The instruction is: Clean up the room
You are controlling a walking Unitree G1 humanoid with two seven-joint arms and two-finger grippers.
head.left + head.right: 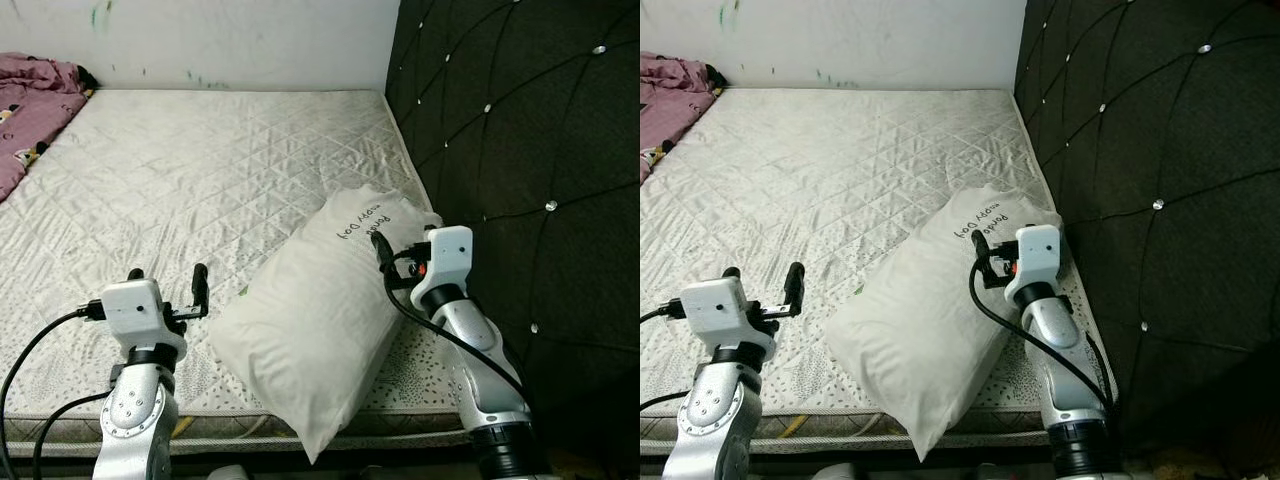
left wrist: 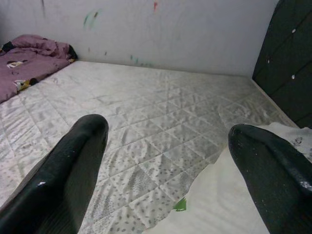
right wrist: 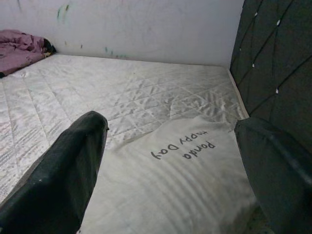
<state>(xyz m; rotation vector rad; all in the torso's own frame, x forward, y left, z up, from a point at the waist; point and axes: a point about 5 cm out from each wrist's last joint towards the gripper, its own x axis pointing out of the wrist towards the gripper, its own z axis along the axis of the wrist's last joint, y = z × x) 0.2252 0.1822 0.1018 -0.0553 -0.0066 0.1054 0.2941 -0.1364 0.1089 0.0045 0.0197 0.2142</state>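
Observation:
A white pillow [image 1: 318, 318] with the black words "Panda Happy Day" lies slanted on the near right part of the quilted mattress [image 1: 200, 170], its lower corner hanging past the front edge. My right gripper [image 3: 170, 126] is open just above the pillow's [image 3: 180, 170] lettered end, close to the headboard, its fingers [image 3: 63, 175] spread wide with nothing between them. Beside the pillow's left edge hovers my left gripper [image 2: 168, 129], well above the mattress and also open and empty. A green scrap [image 2: 179, 204] shows at the pillow's edge.
A black tufted headboard [image 1: 520, 150] runs along the right side, tight against the pillow. A crumpled purple blanket [image 1: 30, 100] lies at the far left of the bed. A white wall [image 1: 250, 40] with small paint marks stands behind.

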